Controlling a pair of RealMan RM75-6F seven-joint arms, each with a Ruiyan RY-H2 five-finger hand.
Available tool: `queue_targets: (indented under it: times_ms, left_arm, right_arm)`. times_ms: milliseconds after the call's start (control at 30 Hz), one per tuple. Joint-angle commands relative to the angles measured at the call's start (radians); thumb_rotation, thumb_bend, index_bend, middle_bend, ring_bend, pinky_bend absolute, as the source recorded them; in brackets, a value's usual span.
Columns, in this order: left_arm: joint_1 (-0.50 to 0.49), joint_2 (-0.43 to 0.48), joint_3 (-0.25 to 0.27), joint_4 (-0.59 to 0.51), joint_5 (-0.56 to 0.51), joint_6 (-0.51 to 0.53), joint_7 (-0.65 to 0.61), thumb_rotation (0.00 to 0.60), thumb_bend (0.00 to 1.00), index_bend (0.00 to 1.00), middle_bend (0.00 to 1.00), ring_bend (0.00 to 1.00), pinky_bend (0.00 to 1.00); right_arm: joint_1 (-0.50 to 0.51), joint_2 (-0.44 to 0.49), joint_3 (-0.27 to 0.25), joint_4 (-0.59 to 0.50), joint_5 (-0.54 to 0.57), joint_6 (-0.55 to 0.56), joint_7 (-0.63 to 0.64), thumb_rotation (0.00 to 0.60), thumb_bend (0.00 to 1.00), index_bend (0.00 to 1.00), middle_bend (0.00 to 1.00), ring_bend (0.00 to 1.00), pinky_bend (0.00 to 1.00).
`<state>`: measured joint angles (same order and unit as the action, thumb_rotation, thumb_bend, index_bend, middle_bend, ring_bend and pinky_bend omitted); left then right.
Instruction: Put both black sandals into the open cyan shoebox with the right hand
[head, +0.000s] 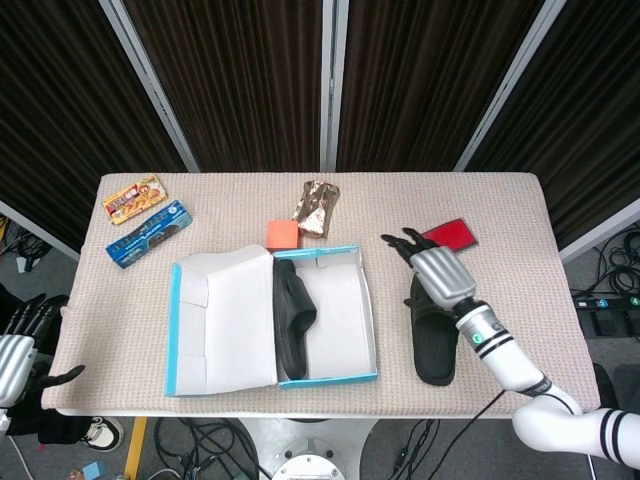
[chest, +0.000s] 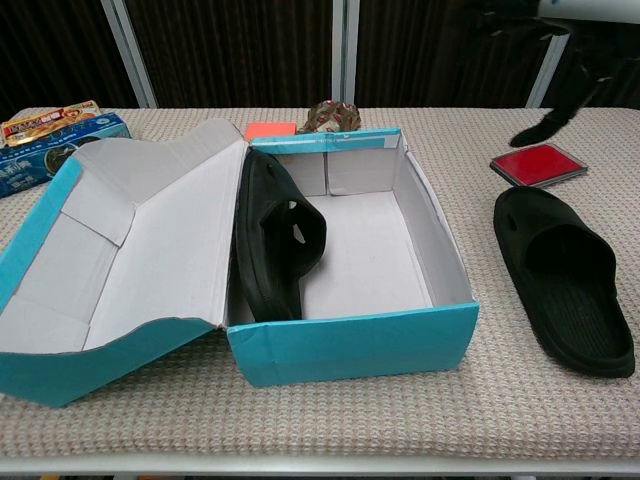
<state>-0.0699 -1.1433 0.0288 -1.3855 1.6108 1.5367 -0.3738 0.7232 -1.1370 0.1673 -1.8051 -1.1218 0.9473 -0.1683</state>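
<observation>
Silver-and-white robot arms ending in dark-fingered hands.
Right hand (head: 432, 268) with silver metallic back and black fingers (head: 398, 243); glossy white forearm ringed with black bands, small green mark near the wrist. Left hand (head: 18, 338) silver too, black fingers, seen only partly at frame edge.

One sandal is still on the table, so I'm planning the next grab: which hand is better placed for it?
The right hand: it hovers open right over the loose sandal beside the shoebox. The left hand sits off the table's far left edge.
</observation>
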Motion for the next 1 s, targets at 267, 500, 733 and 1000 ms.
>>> queue_targets:
  times_ms: [267,500,733,1000]
  left_arm:
    - [0.0,-0.001,0.011,-0.004,0.01,-0.005,0.001,0.6,0.07,0.09,0.1,0.0,0.08]
    - [0.002,-0.003,0.015,-0.004,0.008,-0.01,-0.012,0.6,0.07,0.08,0.1,0.0,0.08]
    - [0.002,0.0,0.018,-0.008,0.009,-0.013,-0.01,0.6,0.07,0.09,0.1,0.0,0.08]
    - [0.006,0.016,0.024,-0.021,-0.004,-0.025,-0.029,0.6,0.07,0.09,0.1,0.0,0.08]
  right_arm:
    - [-0.013,0.084,-0.113,0.074,0.249,-0.178,-0.097,0.6,0.0,0.08,0.18,0.04,0.25]
    - [0.021,0.008,-0.137,0.179,0.35,-0.228,-0.126,0.6,0.0,0.08,0.17,0.03,0.23]
    - [0.062,-0.049,-0.139,0.225,0.403,-0.217,-0.181,0.6,0.0,0.08,0.15,0.02,0.22]
    - [0.109,-0.051,-0.133,0.179,0.433,-0.212,-0.223,0.6,0.0,0.08,0.16,0.02,0.22]
